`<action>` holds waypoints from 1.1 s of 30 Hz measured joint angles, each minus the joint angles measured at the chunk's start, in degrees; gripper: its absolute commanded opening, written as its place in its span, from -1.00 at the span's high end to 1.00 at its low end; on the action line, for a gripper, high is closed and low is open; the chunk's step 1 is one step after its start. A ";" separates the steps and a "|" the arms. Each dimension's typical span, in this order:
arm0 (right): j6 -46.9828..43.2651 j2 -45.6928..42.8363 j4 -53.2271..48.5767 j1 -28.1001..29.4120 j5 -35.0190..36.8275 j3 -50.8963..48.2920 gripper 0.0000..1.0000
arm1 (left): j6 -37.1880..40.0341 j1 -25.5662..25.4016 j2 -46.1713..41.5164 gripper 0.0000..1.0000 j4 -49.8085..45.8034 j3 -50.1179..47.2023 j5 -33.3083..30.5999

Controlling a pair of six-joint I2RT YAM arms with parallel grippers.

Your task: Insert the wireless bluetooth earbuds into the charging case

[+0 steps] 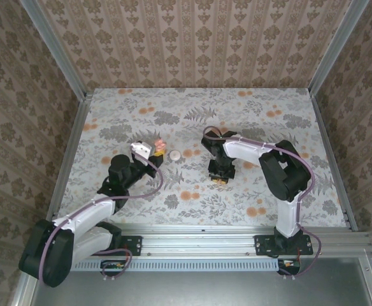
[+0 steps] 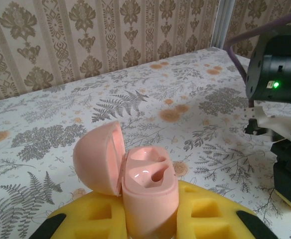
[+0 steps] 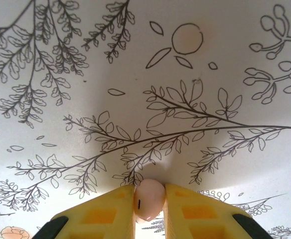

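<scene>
My left gripper (image 2: 148, 211) is shut on the pink charging case (image 2: 145, 184). The case stands upright between the yellow fingers with its lid (image 2: 98, 157) swung open to the left, and both moulded wells are bare. In the top view the case (image 1: 158, 142) is left of centre, at the tip of the left gripper (image 1: 153, 152). My right gripper (image 3: 150, 191) points down at the table and is shut on a pale pink earbud (image 3: 149, 199), squeezed between its yellow pads just above the cloth. The top view places the right gripper (image 1: 221, 179) right of centre. A small round pale disc lies between the grippers.
A small round pale disc (image 1: 174, 153) lies on the flowered tablecloth (image 1: 250, 115) just right of the case. Patterned walls close the table on three sides. The right arm's black wrist (image 2: 277, 69) stands close at the right of the left wrist view.
</scene>
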 measured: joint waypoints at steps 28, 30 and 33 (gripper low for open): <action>-4.76 -20.96 32.54 1.20 2.99 -22.73 0.64 | -0.48 -7.50 20.83 0.83 1.46 8.02 2.86; -5.51 -22.14 34.14 1.57 2.99 -23.78 0.63 | -0.48 -7.80 22.49 0.83 2.16 8.31 3.50; -6.12 -24.24 36.46 1.95 2.93 -25.35 0.63 | -0.50 -8.07 24.70 0.83 3.72 8.70 4.37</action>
